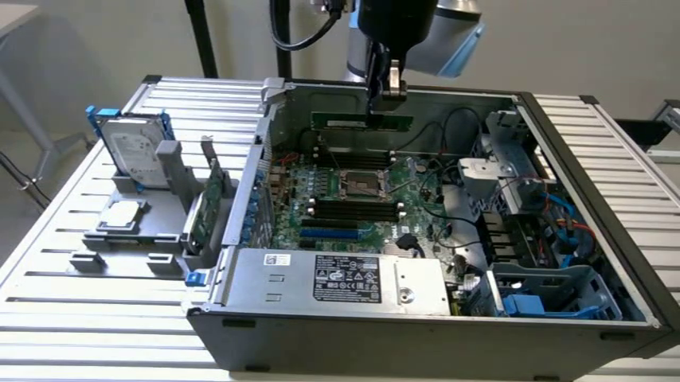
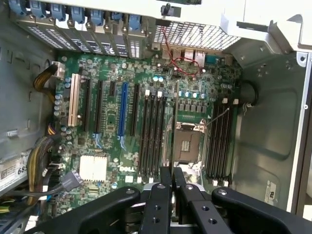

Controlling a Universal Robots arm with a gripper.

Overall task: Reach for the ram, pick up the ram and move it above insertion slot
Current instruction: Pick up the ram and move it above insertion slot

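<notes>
1. While my gripper (image 1: 388, 102) hangs over the open steel case (image 1: 595, 263), its black fingers (image 2: 165, 183) pinch the ram (image 1: 361, 122).
2. Thin green stick, edge-on above the motherboard (image 2: 122, 122) slots.

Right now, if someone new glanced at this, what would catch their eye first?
Probably the open computer case with its green motherboard exposed. Above its far side, the tool holds the ram over the board. On the exterior view's left, a silver hard drive stands upright in a grey holder.
</notes>
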